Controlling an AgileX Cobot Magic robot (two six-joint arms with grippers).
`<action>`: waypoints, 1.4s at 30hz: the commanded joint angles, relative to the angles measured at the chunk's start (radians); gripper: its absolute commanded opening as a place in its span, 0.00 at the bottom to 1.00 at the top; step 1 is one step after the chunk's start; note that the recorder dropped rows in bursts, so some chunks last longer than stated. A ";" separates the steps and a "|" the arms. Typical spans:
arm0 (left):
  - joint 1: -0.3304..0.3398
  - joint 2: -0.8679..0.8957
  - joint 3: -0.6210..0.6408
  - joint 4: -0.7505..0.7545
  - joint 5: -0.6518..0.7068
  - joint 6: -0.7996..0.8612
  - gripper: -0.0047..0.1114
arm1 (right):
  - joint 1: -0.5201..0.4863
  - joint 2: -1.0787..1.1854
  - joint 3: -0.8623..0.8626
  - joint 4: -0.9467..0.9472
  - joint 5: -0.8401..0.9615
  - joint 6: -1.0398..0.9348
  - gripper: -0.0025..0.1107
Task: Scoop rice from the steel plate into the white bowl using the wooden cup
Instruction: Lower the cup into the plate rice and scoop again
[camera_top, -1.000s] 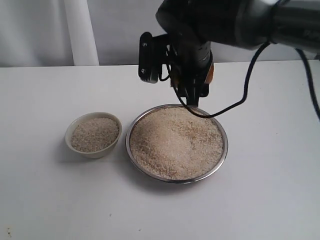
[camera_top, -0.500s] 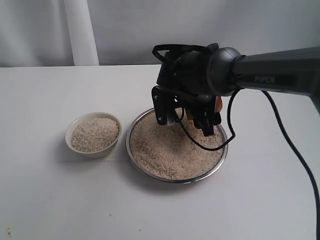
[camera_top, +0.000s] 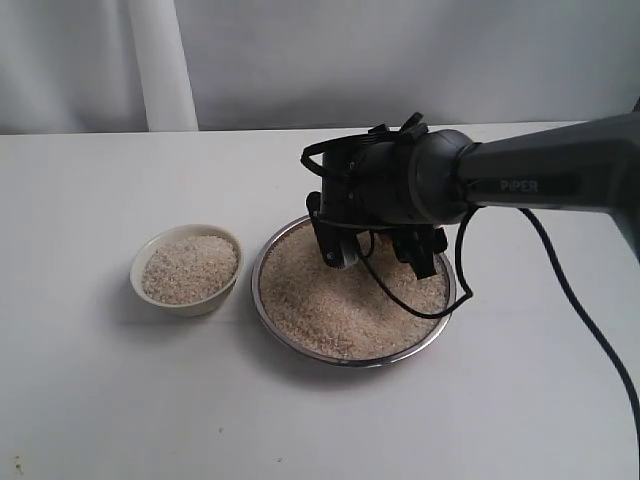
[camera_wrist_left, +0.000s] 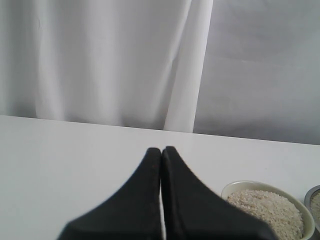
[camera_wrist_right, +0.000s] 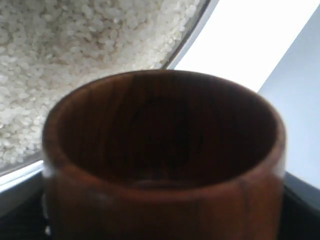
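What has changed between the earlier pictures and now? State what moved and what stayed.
The right gripper, holding the wooden cup, came down from above the far rim of the steel plate and now hangs low over the rice. The plate and the white bowl stayed put.

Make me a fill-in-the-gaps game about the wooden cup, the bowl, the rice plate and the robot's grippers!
1. Seen from the right wrist view, the wooden cup is ____ inside.
2. In the exterior view, the white bowl sits to the ____ of the steel plate.
3. The left gripper has its jaws ____, with nothing between them.

Missing words: empty; left; shut.
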 joint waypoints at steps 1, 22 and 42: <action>-0.005 0.001 0.002 -0.005 -0.003 -0.005 0.04 | 0.003 0.001 0.001 -0.012 -0.007 -0.012 0.02; -0.005 0.001 0.002 -0.005 -0.003 -0.005 0.04 | 0.000 0.102 0.001 0.041 -0.080 -0.010 0.02; -0.005 0.001 0.002 -0.005 -0.003 -0.005 0.04 | 0.000 0.102 0.001 0.371 -0.205 -0.163 0.02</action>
